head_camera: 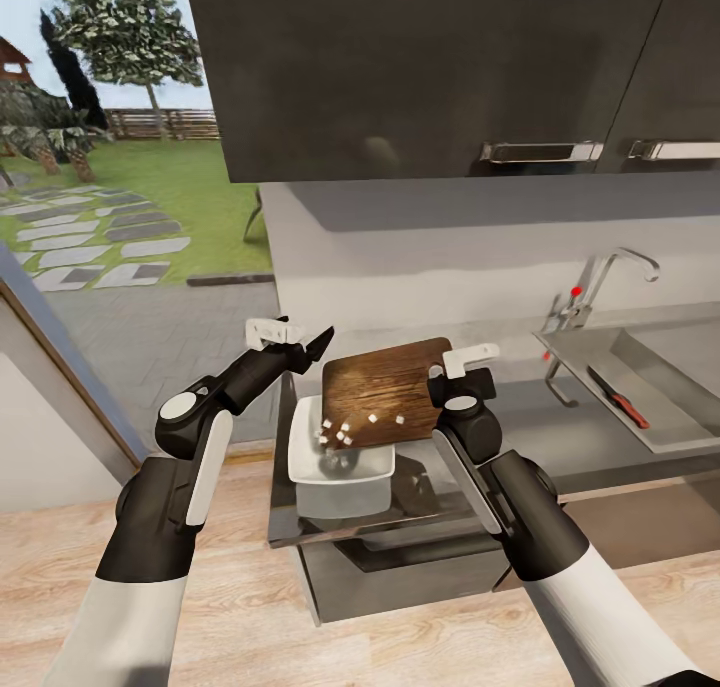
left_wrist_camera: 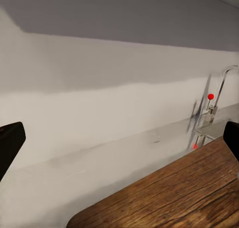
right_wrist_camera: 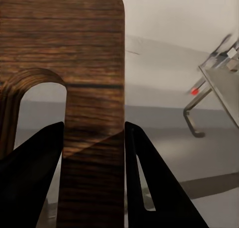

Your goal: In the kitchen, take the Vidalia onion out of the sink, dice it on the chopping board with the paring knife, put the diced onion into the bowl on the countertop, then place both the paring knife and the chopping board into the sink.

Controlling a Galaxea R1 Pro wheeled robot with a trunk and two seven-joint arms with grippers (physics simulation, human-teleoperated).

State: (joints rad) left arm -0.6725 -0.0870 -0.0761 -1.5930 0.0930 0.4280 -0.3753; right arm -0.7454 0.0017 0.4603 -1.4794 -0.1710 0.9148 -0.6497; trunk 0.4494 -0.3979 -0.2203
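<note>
My right gripper is shut on the handle end of the chopping board and holds it tilted over the white bowl on the countertop. Several white cubes of diced Vidalia onion lie along the board's lower edge, above the bowl. In the right wrist view the board sits clamped in the right gripper, beside its handle slot. My left gripper hangs open just off the board's upper left corner. The left wrist view shows the left gripper empty above the board. The paring knife lies in the sink.
The chrome faucet with its red knob stands behind the sink. Dark wall cabinets hang overhead. A large window onto a garden is at the left. The counter's left end is just beside the bowl, with wooden floor below.
</note>
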